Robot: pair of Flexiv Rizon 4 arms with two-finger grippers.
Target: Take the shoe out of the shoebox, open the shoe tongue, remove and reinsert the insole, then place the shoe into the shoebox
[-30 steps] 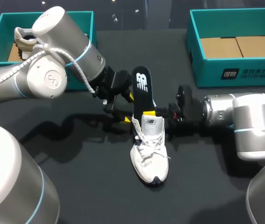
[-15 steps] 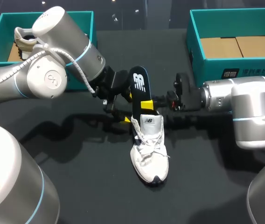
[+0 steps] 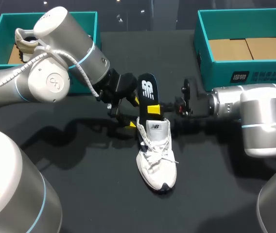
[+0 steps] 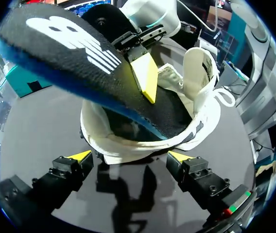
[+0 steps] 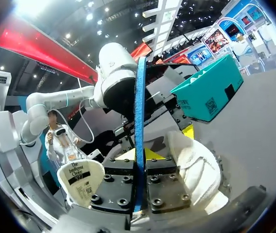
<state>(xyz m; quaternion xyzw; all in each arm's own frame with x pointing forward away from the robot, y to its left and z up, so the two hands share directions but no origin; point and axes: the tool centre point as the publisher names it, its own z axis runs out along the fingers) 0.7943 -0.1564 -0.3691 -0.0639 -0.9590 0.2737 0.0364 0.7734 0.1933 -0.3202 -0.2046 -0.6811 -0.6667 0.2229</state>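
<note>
A white sneaker (image 3: 156, 156) lies on the dark table, toe toward me. The black insole (image 3: 147, 92), with a white logo, stands up out of its heel opening, front end inside the shoe. My right gripper (image 3: 153, 109) comes in from the right and is shut on the insole. In the right wrist view the insole's blue edge (image 5: 139, 121) runs between the right gripper's (image 5: 139, 162) fingers, above the shoe (image 5: 196, 167). My left gripper (image 4: 129, 158) is open, straddling the shoe's heel (image 4: 128, 145) without gripping it, under the insole (image 4: 75, 58). In the head view the left gripper (image 3: 132, 112) sits just left of the heel.
A teal shoebox (image 3: 2, 29) at the back left holds another shoe (image 3: 25, 41). A second teal shoebox (image 3: 225, 77) with a cardboard bottom stands at the back right. My left arm's big joints (image 3: 55, 68) hang over the table's left half.
The right wrist has risen slightly and turned, and its fingers have closed tighter on the insole. The insole has tilted a little. The left arm has not moved.
</note>
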